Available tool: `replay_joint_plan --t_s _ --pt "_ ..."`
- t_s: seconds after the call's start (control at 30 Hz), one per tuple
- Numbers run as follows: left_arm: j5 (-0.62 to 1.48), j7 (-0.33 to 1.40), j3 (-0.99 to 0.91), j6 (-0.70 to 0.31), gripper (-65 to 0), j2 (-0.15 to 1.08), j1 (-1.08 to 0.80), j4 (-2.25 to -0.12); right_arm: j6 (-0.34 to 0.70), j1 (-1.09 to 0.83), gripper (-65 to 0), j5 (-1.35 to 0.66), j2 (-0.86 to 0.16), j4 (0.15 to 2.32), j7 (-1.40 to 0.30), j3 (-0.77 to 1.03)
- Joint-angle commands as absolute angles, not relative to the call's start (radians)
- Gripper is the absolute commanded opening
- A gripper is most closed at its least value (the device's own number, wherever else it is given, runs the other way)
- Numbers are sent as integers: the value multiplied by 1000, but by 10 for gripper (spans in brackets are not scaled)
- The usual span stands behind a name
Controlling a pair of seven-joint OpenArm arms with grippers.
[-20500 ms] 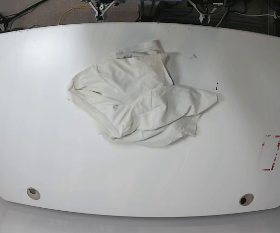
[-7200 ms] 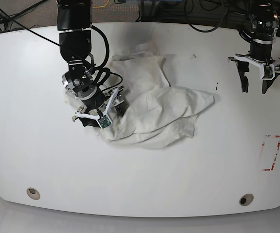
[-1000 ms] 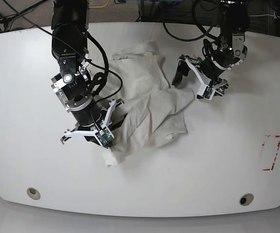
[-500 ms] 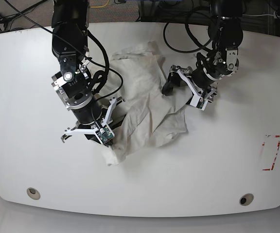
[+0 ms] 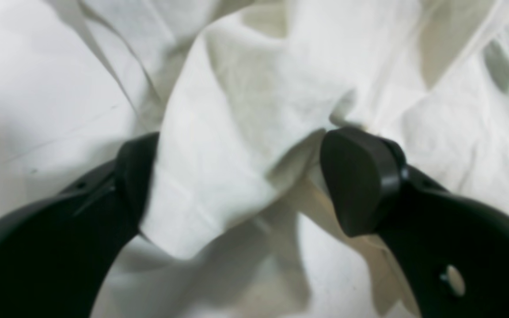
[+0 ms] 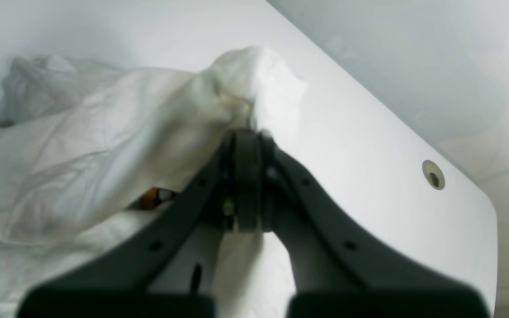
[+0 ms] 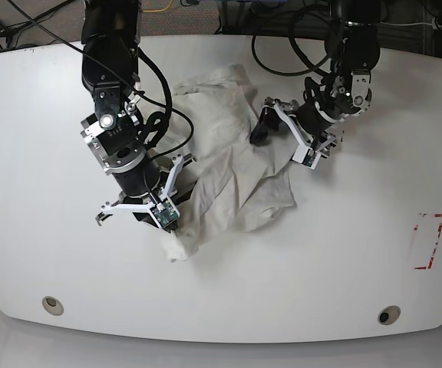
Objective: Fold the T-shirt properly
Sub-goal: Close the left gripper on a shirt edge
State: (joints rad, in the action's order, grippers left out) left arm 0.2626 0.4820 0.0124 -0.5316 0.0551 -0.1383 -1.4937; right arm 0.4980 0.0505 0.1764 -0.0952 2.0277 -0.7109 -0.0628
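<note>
Moved inward, the left gripper straddles a T-shirt fold, jaws spread; right gripper (clamped tight) pinches its corner.

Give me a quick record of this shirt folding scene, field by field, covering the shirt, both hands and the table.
T-shirt: cream T-shirt, crumpled and unfolded, lying mid-table
Right hand: right hand shut on a bunched edge of the shirt, at the shirt's near-left end in the base view
Left hand: left hand open, fingers astride a raised fold of the shirt, not yet closed
Patch: small orange patch showing under a fold in the right wrist view
Table: white table, with a red marking near its right edge
</note>
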Motion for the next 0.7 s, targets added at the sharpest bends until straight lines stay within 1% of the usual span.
replay_joint_plan --t_s 0.0,0.03,0.1,0.23,0.3,0.37,0.5,0.67 --pt "273 483 21 -528 -125 53 -131 -1509 493 72 -650 170 -99 2041 -681 -64" --pt "280 485 28 -529 -115 53 -126 -1503 494 73 -650 172 -100 2038 -680 -66" --pt "280 485 28 -530 -115 53 -125 -1503 494 73 -650 171 -100 2036 -680 -66" --pt "283 487 31 -530 -132 52 -116 -1499 493 73 -650 170 -100 2034 -680 -65" --pt "285 488 31 -530 -161 52 -111 -1498 493 75 -650 170 -101 2036 -680 -63" --pt "289 491 33 -529 -217 52 -106 -1491 492 73 -650 169 -101 2035 -681 -60" --pt "284 488 32 -526 -280 57 -90 -1479 489 69 -650 169 -100 2042 -682 -45" --pt "283 486 30 -529 -343 58 -85 -1475 489 70 -650 169 -100 2041 -681 -18"
